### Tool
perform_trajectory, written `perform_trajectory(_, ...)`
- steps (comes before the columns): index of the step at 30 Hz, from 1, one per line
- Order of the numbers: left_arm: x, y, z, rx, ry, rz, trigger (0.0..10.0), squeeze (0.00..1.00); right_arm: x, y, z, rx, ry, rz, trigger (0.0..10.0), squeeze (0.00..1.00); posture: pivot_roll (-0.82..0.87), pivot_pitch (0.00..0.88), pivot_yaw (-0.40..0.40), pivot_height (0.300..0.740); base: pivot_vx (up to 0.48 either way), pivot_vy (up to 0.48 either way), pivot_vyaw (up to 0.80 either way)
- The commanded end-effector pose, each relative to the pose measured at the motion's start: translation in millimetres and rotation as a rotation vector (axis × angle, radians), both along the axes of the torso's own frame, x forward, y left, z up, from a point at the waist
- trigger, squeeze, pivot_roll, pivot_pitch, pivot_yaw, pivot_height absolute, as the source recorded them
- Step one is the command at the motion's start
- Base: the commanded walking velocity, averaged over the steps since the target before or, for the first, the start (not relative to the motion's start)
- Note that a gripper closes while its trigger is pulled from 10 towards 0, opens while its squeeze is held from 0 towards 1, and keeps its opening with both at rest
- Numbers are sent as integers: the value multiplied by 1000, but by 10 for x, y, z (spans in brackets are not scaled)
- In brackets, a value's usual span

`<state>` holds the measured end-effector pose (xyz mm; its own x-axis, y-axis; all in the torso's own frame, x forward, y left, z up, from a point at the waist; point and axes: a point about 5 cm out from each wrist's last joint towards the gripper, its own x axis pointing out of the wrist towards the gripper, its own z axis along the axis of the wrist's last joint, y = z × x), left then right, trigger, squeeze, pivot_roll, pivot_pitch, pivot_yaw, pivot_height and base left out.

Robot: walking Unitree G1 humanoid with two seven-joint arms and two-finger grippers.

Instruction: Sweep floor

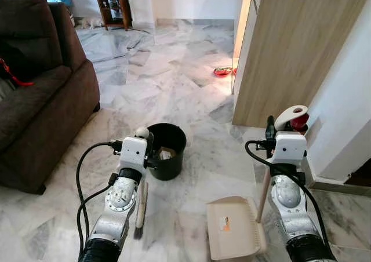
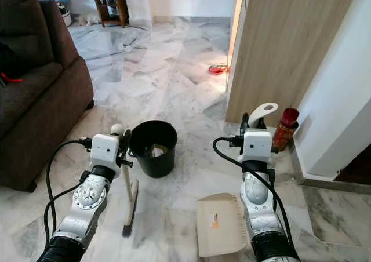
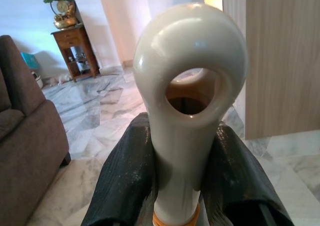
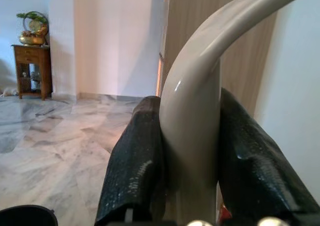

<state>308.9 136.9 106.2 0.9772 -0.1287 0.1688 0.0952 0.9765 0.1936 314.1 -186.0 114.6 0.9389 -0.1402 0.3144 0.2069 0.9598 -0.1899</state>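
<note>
My left gripper (image 3: 182, 186) is shut on the cream handle of a small broom (image 2: 128, 207), which stands upright with its bristles on the marble floor beside a black bucket (image 2: 153, 148). The handle's looped end (image 3: 192, 71) rises between the black fingers (image 3: 127, 181). My right gripper (image 4: 192, 186) is shut on the curved cream handle of a dustpan (image 2: 220, 224), whose beige pan rests flat on the floor between my arms. The bucket holds some light scraps at its bottom.
A brown sofa (image 1: 40, 99) stands at the left. A wooden cabinet panel (image 1: 290, 53) and a white wall rise at the right, with a red bottle (image 2: 284, 128) at the base. A red bowl (image 1: 222, 72) lies farther back. Open marble floor stretches ahead.
</note>
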Motion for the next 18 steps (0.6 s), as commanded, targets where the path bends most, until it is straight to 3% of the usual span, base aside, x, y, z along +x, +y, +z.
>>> perform_trajectory(1,46,-5,90,17,-41,0,10000,0,4,-12,98,0,-42,-4,10000,0,13,0,58,740,0,-390,-800)
perform_trajectory(12,55,13,89,20,-43,10,10000,0,1,17,84,3,-34,2,10000,0,15,0,59,740,0,-316,-800)
perform_trajectory(18,51,14,90,13,-45,10,10000,0,-1,15,81,2,-30,3,10000,0,16,0,59,740,0,0,-800)
